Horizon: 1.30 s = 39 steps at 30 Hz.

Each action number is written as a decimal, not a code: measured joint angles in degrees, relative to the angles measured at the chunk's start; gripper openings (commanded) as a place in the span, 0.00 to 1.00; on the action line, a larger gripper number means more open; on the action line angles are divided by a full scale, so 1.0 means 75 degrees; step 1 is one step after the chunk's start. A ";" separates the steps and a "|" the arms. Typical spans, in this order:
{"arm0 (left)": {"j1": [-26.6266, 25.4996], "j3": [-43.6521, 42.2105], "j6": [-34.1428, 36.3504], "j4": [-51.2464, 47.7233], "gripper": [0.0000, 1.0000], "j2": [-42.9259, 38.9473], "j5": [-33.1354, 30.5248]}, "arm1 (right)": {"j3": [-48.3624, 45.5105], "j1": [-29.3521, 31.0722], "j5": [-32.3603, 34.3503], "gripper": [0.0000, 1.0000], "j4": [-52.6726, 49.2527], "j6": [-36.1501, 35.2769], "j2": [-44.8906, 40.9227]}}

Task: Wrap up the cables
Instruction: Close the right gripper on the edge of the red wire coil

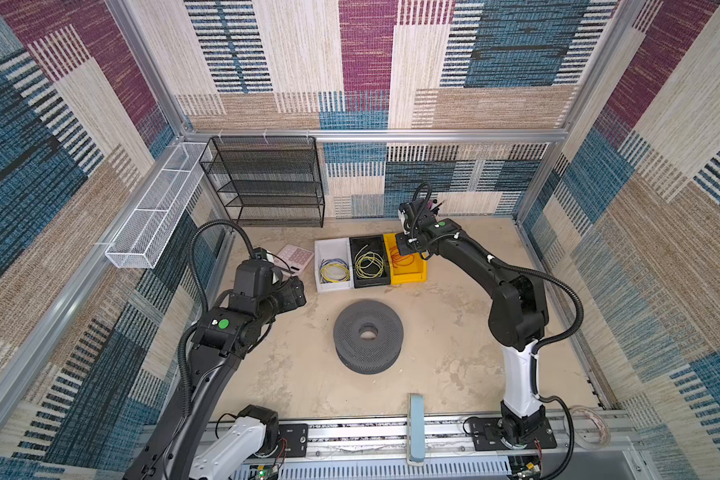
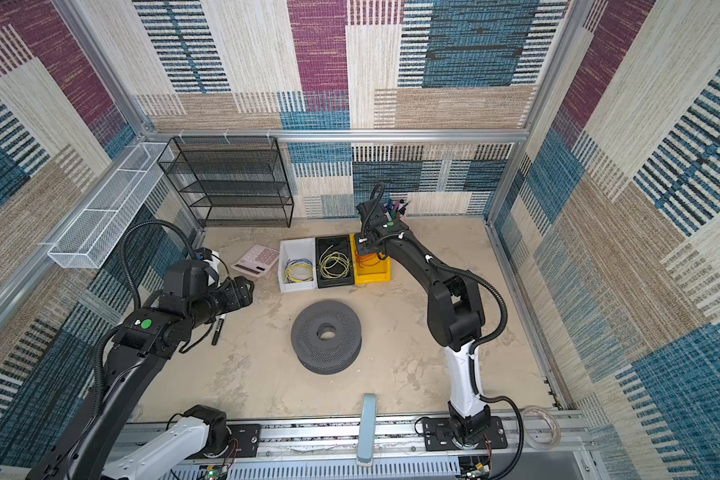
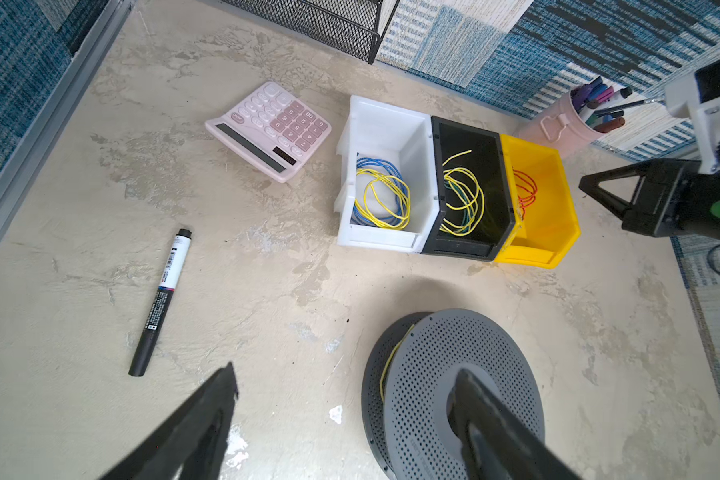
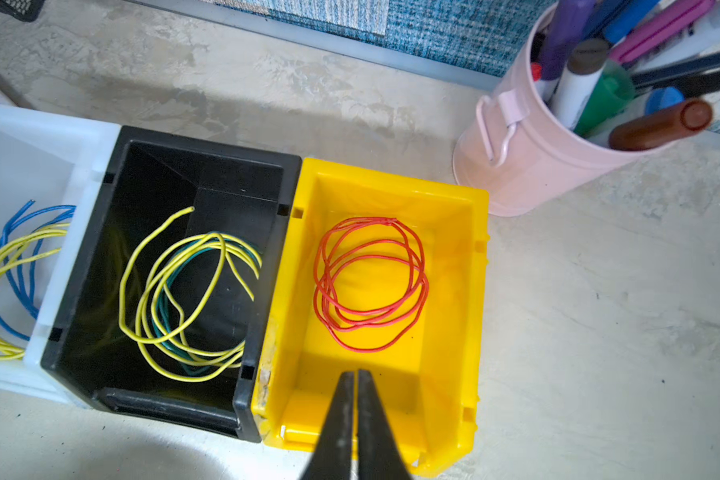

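Cable (image 4: pixel 366 222), a thin red-orange wire, lies curled in several loose loops on the floor of the yellow bin (image 4: pixel 454 332), touched by nothing. The right gripper (image 4: pixel 356 372) hangs above that bin, clear of the loops, its jaws almost pressed together with only a slit between them and nothing in it. The yellow bin ends a row of three set side by side: against it the black bin (image 4: pixel 225 174) holds a yellow-green coil (image 4: pixel 202 241), and next the white bin (image 4: pixel 26 158) holds a blue-and-yellow coil (image 3: pixel 387 225). A pink cup (image 4: pixel 528 174) of pens stands near the yellow bin's far corner. Nearer the robot a grey perforated spool (image 1: pixel 368 330) lies flat in mid-table, a yellow strand showing between its flanges. The left gripper (image 3: pixel 345 370) hovers left of the spool, apart from it, jaws spread wide and empty. A pink calculator (image 3: pixel 267 129) and a black marker (image 3: pixel 161 303) lie on the table on that side.
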 measured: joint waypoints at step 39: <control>0.0000 -0.0259 0.0350 0.0012 0.84 -0.0326 0.0274 | -0.1670 -0.0373 -0.0956 0.59 0.2541 0.2763 0.0600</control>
